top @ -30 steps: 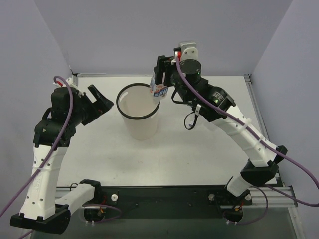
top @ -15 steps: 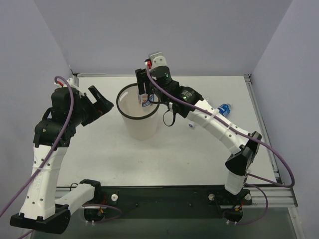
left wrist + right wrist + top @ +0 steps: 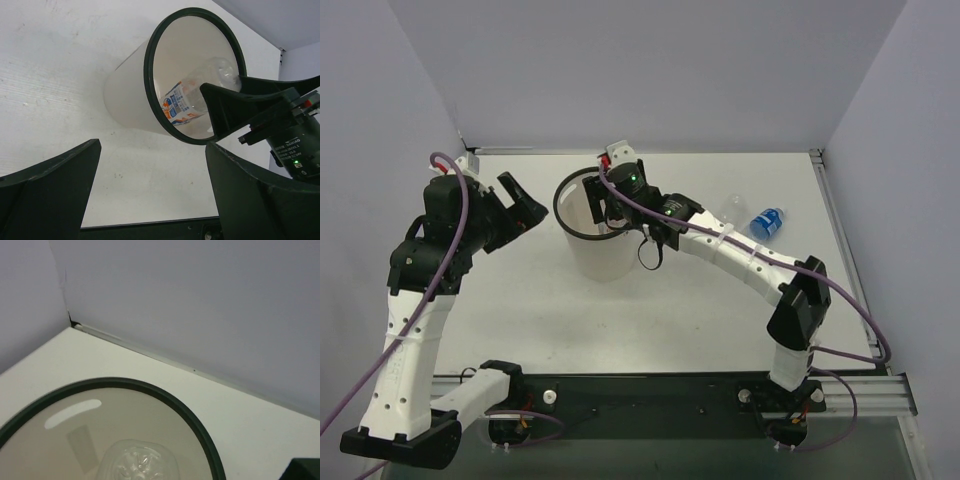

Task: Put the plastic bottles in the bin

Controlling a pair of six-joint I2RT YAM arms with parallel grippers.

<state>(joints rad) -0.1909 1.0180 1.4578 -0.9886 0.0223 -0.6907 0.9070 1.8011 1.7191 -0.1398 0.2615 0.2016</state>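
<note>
The white bin (image 3: 605, 262) with a thin black rim stands at the middle back. My right gripper (image 3: 608, 205) reaches into its mouth. It is opening around the clear bottle with the blue-and-red label (image 3: 186, 101), which is tilted inside the bin, its base (image 3: 135, 464) towards the wrist camera. One dark right finger (image 3: 227, 110) crosses in front of the bottle. The blue-wrapped bottle (image 3: 767, 222) and the plain clear bottle (image 3: 733, 206) lie on the table to the right. My left gripper (image 3: 525, 203) is open and empty, left of the bin.
The bin's rim (image 3: 167, 399) lies close to the back wall and the left back corner. Grey walls enclose the table on three sides. A black rail with the arm bases (image 3: 650, 395) runs along the near edge.
My right arm has swung left and lowered the labelled bottle from the bin's right rim into its mouth. This uncovered the two bottles on the right. The left arm has not moved.
</note>
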